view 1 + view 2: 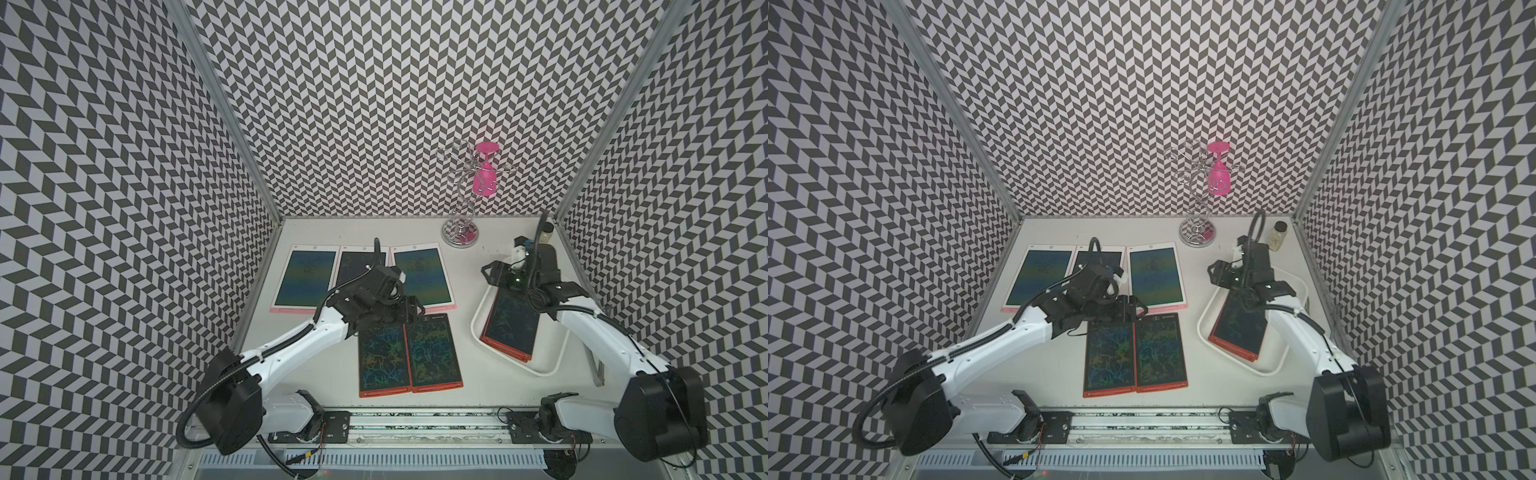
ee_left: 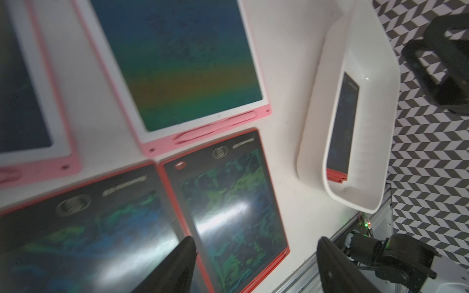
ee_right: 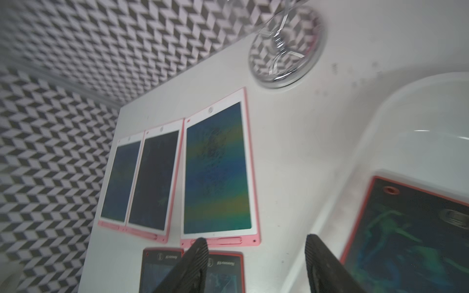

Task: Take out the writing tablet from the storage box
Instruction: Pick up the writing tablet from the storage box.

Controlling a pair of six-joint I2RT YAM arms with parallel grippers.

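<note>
White storage box (image 1: 547, 358) sits right of centre on the worktop (image 1: 449, 282), and a red-framed writing tablet (image 1: 512, 326) lies inside with a second red edge beneath. The left wrist view catches that stack edge-on. Count outside the box: three pink tablets (image 1: 305, 276), two red tablets (image 1: 384, 357). Left gripper (image 2: 256, 251) is spread and empty over those. Right gripper (image 3: 256, 243) is spread and empty at the box's far end.

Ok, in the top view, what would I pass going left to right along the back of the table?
In a top view: left pink tablet → middle pink tablet, partly under the left arm → right pink tablet → wire stand → jar.
</note>
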